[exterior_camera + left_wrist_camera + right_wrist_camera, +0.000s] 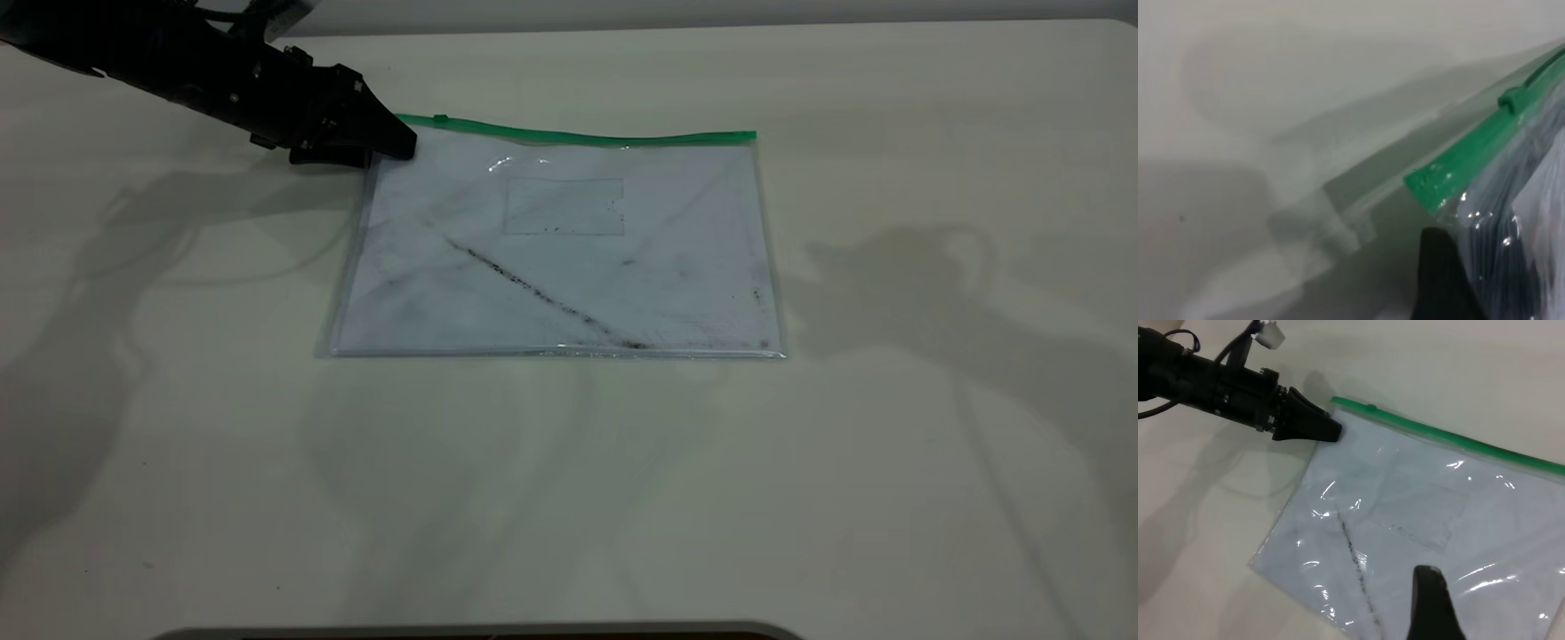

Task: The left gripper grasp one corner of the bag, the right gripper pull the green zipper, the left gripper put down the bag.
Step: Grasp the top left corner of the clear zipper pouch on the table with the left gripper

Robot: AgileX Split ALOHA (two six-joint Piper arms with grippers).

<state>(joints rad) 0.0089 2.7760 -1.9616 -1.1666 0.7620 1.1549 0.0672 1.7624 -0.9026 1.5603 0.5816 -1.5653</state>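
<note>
Exterior: left gripper (pixel 396 142) at the bag's (pixel 560 258) far left corner, tip touching by the green zipper (pixel 578 135); whether the fingers pinch the plastic, cannot tell. Bag flat on the white table (pixel 933 427).

Left wrist: zipper end close, slider (pixel 1513 99) just along it.

Right wrist: right gripper (pixel 1431 603) above the bag; only one finger shows.

Open worktop (pixel 933 444) all around the bag (pixel 560 258): near side, far side and right side free of clutter. Only obstruction: left tool (pixel 396 142), low at the bag's far-left corner beside the end of the green zipper (pixel 578 135), with its arm reaching in from the far left. Rest of the zipper edge unobstructed. Right tool (pixel 1431 607) above the bag.
</note>
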